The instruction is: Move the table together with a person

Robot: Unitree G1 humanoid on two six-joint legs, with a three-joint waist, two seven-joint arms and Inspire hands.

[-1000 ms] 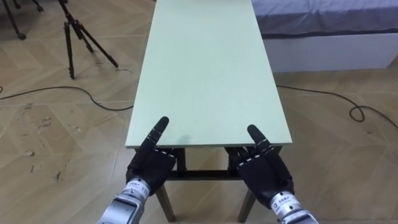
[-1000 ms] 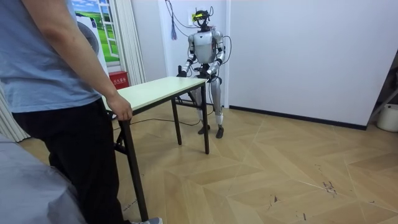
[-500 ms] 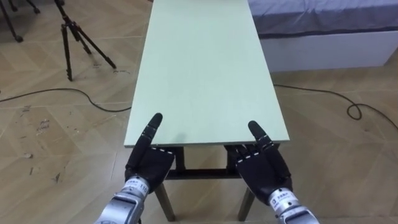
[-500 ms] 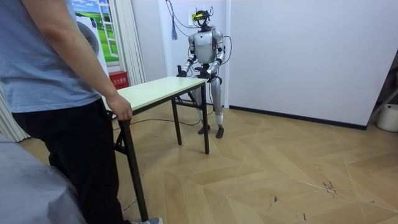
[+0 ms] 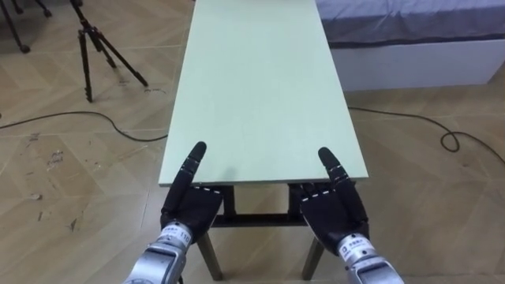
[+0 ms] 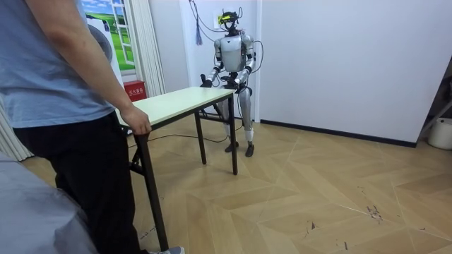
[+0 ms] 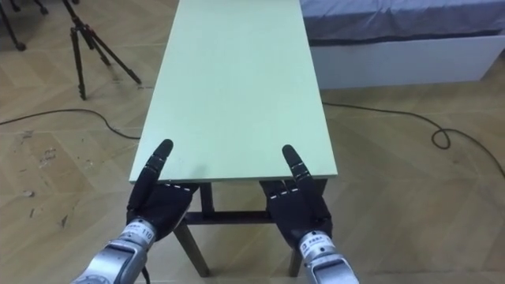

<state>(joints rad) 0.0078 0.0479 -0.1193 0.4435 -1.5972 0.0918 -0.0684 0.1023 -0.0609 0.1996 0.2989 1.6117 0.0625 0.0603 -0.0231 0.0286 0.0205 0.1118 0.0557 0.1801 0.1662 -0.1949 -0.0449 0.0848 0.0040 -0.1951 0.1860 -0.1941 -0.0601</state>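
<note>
A long pale green table (image 5: 260, 87) with dark legs stretches away from me. My left hand (image 5: 192, 207) is at the left of its near edge and my right hand (image 5: 335, 213) at the right of that edge. Each thumb lies flat on the tabletop while the rest of the hand is below the edge, with the palm in view. In the room view I stand upright at the far end of the table (image 6: 176, 102), beside a white wall. A person (image 6: 63, 106) stands at the near end with one hand (image 6: 138, 125) on the table's corner.
A black tripod (image 5: 99, 43) stands on the wood floor to the table's left, with a dark cable (image 5: 79, 118) curving past it. A bed (image 5: 410, 31) runs along the right, with another cable (image 5: 442, 134) on the floor before it.
The eye view has hardly shifted. Both hands stay at the table's near edge, and the person and the table stand as before in the room view.
</note>
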